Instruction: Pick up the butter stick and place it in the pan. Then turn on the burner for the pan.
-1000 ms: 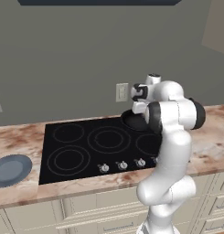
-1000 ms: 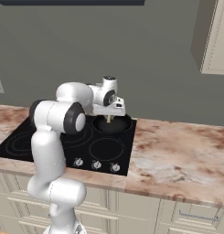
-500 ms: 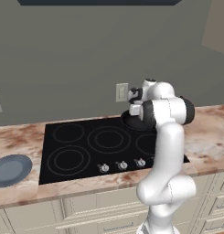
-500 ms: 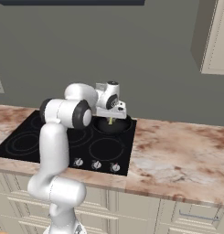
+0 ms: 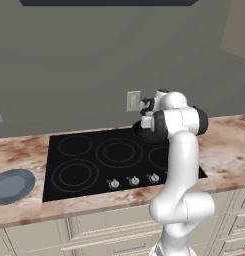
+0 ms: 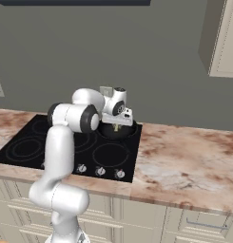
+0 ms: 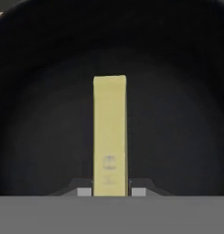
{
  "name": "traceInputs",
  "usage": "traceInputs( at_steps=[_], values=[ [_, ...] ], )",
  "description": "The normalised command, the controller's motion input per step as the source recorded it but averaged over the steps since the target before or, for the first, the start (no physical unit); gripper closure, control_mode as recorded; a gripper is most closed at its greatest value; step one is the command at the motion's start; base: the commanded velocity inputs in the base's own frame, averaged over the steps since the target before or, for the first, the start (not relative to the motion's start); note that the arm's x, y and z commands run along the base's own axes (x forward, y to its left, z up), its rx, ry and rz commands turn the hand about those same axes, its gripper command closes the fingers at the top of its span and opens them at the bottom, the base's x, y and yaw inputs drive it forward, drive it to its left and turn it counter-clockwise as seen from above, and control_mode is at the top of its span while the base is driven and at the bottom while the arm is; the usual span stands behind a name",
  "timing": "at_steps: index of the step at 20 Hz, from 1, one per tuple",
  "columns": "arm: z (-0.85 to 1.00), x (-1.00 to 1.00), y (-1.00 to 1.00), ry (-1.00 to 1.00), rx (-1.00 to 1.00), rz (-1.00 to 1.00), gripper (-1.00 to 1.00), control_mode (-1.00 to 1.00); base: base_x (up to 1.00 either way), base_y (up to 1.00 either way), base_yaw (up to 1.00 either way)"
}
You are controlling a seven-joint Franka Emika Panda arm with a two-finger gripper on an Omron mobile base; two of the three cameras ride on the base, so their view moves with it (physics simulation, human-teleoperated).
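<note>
The gripper (image 7: 111,192) is gripping the butter (image 7: 109,132), with its two fingers (image 7: 84,191) pressing the near end of the stick from either side. In the hand view the butter is pointing straight away from the gripper, out over the dark inside of the pan (image 7: 177,114); whether its far end is touching the pan floor cannot be told. In the right base view the gripper (image 6: 116,127) is hanging just above the pan (image 6: 114,131), which is sitting on the back right burner of the cooktop (image 6: 51,142), and a bit of the butter (image 6: 116,126) is showing under the hand. In the left base view the pan (image 5: 145,134) is showing partly behind the arm, near the wall outlet (image 5: 133,100). A plate (image 5: 11,185) is lying on the counter (image 5: 229,145), well to the left of the cooktop (image 5: 94,160). Knobs (image 5: 133,180) are lining the cooktop's front edge
</note>
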Motion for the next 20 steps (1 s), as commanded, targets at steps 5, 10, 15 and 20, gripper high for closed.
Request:
traceInputs(
  at_steps=[5,10,15,20],
  values=[
    [-0.13,0.00,0.00,0.02,0.00,0.00,-1.00,-1.00,0.00,0.00,0.00],
    [0.00,0.00,0.00,0.00,0.00,0.00,-1.00,-1.00,0.00,0.00,0.00],
    [0.00,0.00,0.00,0.00,0.00,0.00,-1.00,-1.00,0.00,0.00,0.00],
    [0.06,-0.02,0.00,0.00,0.00,0.00,-1.00,-1.00,0.00,0.00,0.00]
  ],
)
